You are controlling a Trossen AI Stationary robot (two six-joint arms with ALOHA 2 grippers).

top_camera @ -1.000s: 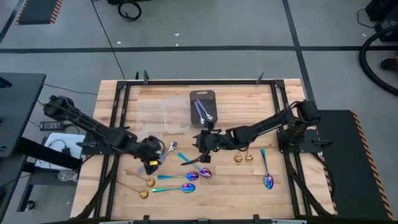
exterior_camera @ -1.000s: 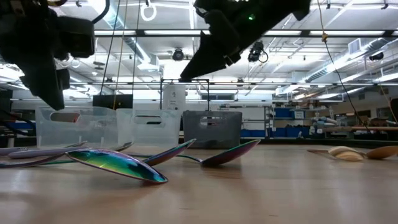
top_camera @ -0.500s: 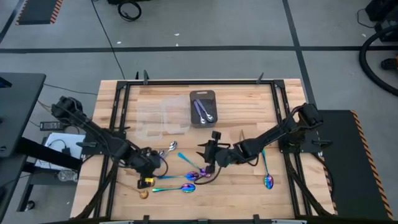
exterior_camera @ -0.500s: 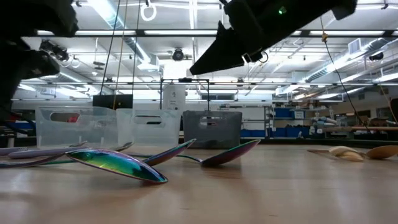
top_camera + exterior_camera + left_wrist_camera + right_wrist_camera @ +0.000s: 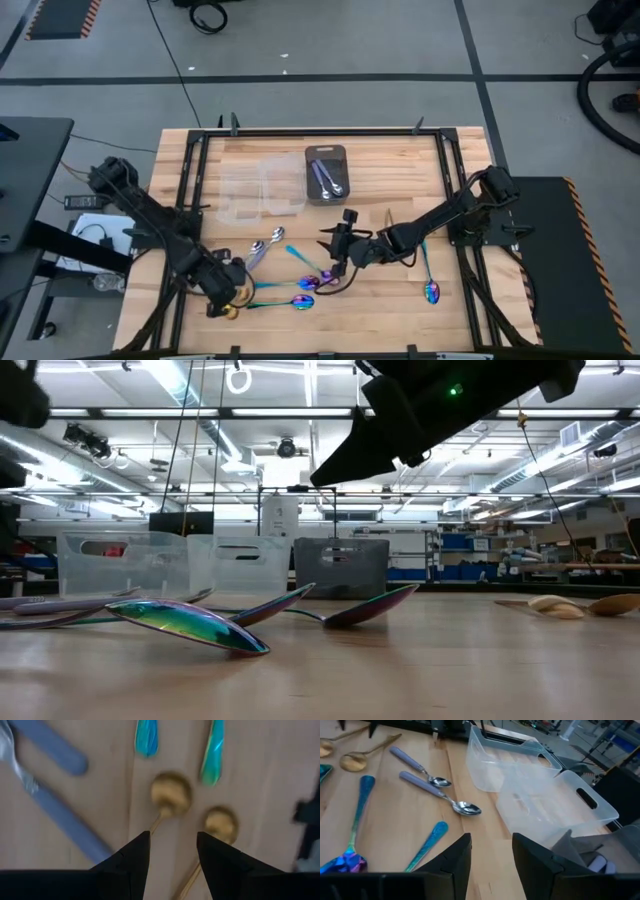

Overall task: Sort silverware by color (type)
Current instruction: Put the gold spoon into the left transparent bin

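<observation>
My left hand is low at the lower left of the desk in the high view, its two fingers parted a narrow way and empty. In my left wrist view those fingers frame the handle of one gold spoon, and a second gold spoon lies just beside it; past them are the tips of two blue-green handles.

My right hand sits near the middle of the desk, a little below centre in the high view, fingers a narrow way apart with nothing between them. Just left of it lie the rainbow spoons, clustered at lower centre, with one more rainbow spoon well apart at lower right. Two silver spoons lie between my two hands. My right wrist view shows them side by side near the clear bins.

The dark tray at upper centre holds two more silver spoons. In the low view a rainbow spoon bowl lies close in the foreground, lower left.
</observation>
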